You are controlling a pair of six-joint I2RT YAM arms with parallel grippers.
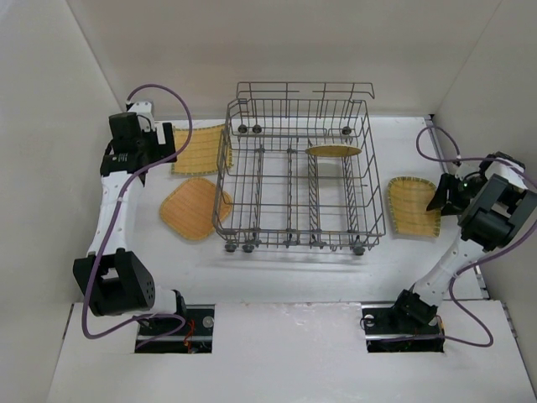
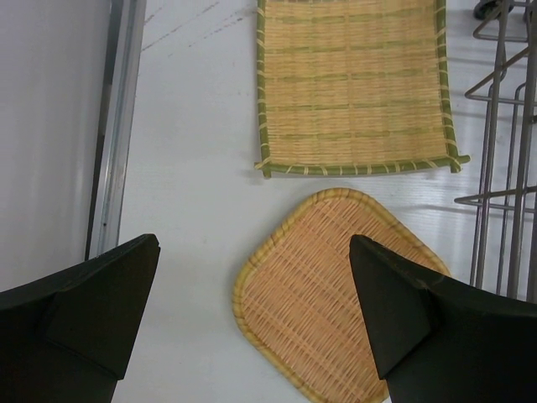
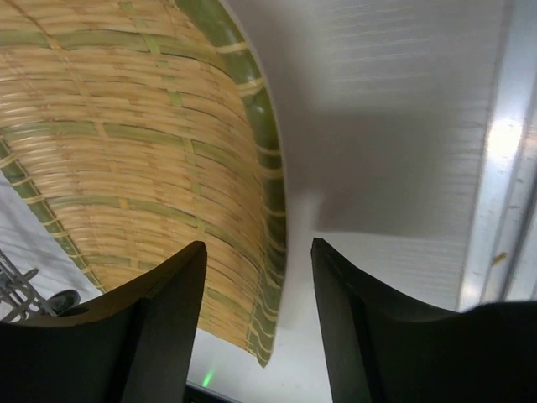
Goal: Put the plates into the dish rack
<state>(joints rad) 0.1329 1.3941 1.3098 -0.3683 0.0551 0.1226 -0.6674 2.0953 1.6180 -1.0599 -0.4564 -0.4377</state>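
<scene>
place: lab test cell; evidence: bare white walls (image 1: 252,42); arms (image 1: 113,210) bolted to table (image 1: 277,281)

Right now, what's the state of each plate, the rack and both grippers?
dish rack: upright, one plate loaded.
racked plate: on edge in the rack.
rectangular green-rimmed plate: flat on table, left of rack.
orange rounded-square plate: flat on table.
right-side plate: on table, outside rack.
left gripper: jaws open, empty.
right gripper: jaws open, astride right-side plate's rim.

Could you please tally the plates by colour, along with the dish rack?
Orange-tan plates: 2
Pale yellow striped plates: 2
Dish rack: 1
Total: 5
</scene>
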